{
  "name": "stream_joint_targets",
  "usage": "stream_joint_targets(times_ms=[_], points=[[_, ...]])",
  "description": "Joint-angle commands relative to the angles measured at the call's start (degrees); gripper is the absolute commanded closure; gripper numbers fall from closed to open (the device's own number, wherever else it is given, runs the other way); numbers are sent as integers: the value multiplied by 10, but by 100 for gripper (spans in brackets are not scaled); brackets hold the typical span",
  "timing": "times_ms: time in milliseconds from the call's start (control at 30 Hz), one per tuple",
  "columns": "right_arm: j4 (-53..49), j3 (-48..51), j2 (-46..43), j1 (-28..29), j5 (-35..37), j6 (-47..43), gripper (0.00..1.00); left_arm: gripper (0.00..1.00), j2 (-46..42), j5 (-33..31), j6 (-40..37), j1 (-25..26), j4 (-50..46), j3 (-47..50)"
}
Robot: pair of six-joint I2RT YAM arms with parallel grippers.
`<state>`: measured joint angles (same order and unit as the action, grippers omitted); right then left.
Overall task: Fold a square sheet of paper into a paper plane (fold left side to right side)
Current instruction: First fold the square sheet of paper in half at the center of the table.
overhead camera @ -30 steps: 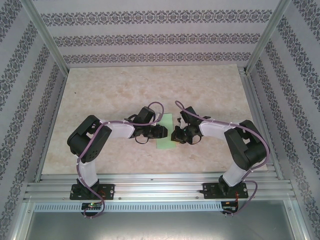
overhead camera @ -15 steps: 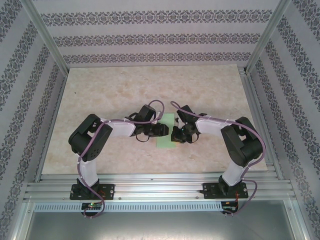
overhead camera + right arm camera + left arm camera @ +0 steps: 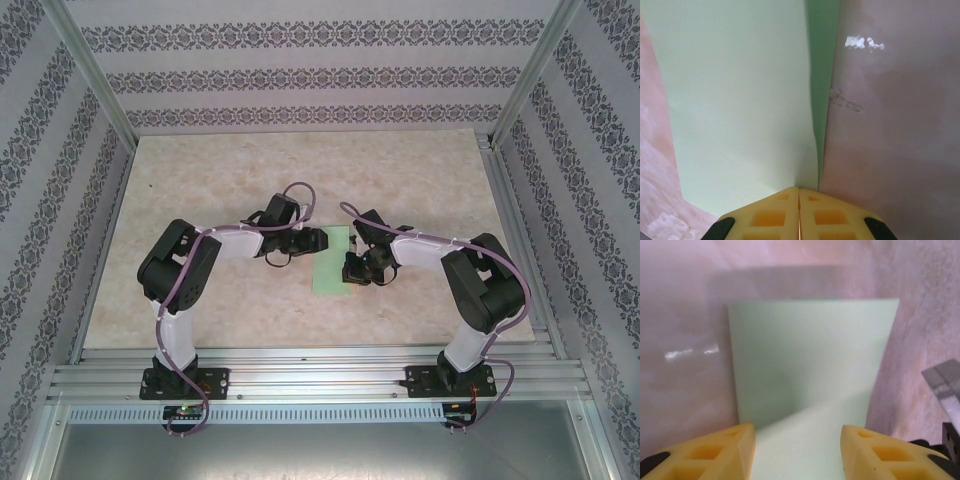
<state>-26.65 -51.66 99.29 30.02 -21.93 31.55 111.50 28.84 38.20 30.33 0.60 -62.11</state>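
Sheet of paper [image 3: 330,275] lying flat on the desk [image 3: 250,170], midway between the two arms. From overhead it reads as a narrow pale green rectangle, not a square, with its long axis running from the near side of the desk to the far side, tilted slightly. No nose is formed, so it points neither way. In the right wrist view the sheet of paper [image 3: 740,100] shows a light upper layer with a darker strip of lower layer along its right edge. This suggests that the left-over-right fold is laid and the free edges lie slightly out of line. The right pincer [image 3: 799,192] is closed, its yellow tips meeting at that right edge. Whether a layer is caught between them cannot be told. From overhead, the right pincer [image 3: 352,270] sits against the sheet's right side. The left pincer [image 3: 797,432] is open, its fingers apart and gripping nothing, with the sheet of paper [image 3: 810,365] spread ahead of it. From overhead, the left pincer [image 3: 320,240] stands just beside the far left corner. The step in hand is judged to be setting the first fold. The next move calls for squaring the free edges and pressing the crease along the left side.
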Motion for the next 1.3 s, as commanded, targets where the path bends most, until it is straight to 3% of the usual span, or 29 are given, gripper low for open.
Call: stream_joint_targets(times_ms=[0,133,400,733,1267], points=[[-34,18,34,2,89,-5,92,52,3,1,-21,-21,13,-21],[-32,16,32,2,86,-3,92,55,-31,10,-38,-23,16,-8],[-36,9,36,2,89,-6,92,71,-99,42,-28,-2,65,78],[-40,5,42,5,91,-7,92,76,-21,51,-4,32,97,49],[-59,-1,40,9,105,-12,92,76,35,-97,-108,32,23,-11]])
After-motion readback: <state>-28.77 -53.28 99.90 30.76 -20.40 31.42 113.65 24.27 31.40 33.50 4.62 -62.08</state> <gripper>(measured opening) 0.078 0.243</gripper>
